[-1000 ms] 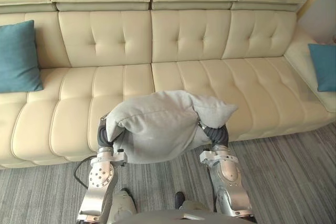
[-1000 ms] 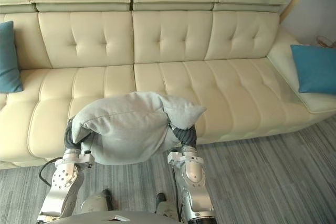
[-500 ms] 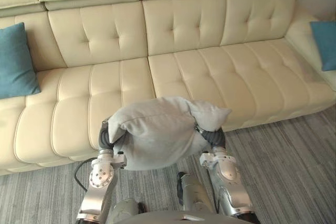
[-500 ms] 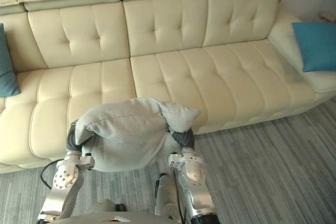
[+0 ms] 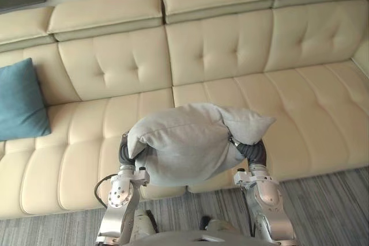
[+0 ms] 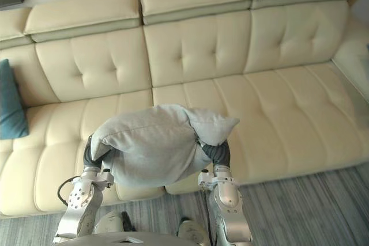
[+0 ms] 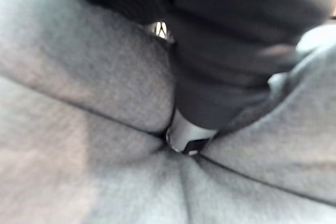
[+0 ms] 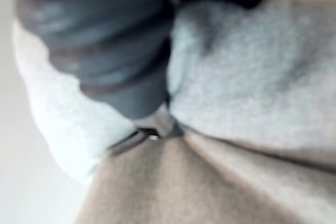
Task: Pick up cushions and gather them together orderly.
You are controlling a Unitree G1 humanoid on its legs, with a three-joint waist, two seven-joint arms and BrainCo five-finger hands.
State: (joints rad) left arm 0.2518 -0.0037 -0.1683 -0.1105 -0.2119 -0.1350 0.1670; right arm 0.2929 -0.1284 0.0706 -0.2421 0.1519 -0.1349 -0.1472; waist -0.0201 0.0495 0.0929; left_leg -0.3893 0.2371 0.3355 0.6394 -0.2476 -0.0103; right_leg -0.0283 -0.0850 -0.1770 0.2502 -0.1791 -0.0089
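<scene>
**Mid-carry with the grey cushion, set-down yet to come**

Holding the grey cushion (image 5: 184,142) up in the air, in front of the near edge of the sofa (image 5: 115,67), roughly at the middle of its length. Braced at the left end by the left robot hand (image 5: 125,152) and at the right end by the right robot hand (image 5: 252,152), middle bulging upward, one corner poking out to the right. Sunk deep into folds of grey cloth on both sides, seen from the wrists. Cannot tell whether either robot hand is open or closed, only that both press inward on the cushion.

Judged as the transport step: picked up, not yet placed. Likely destination: the far-left seat, beside the teal cushion (image 5: 20,99) leaning upright against the backrest. Well apart from it for now.

Next, probably: carry to the left, lower onto the seat just beside the teal cushion, stand it against the backrest in the same upright pose, then let go on both sides together. Calls for even pressure from both ends to avoid a slip of the soft filling. Calls also for a set-down close enough to line up, without knocking the teal one over.
</scene>
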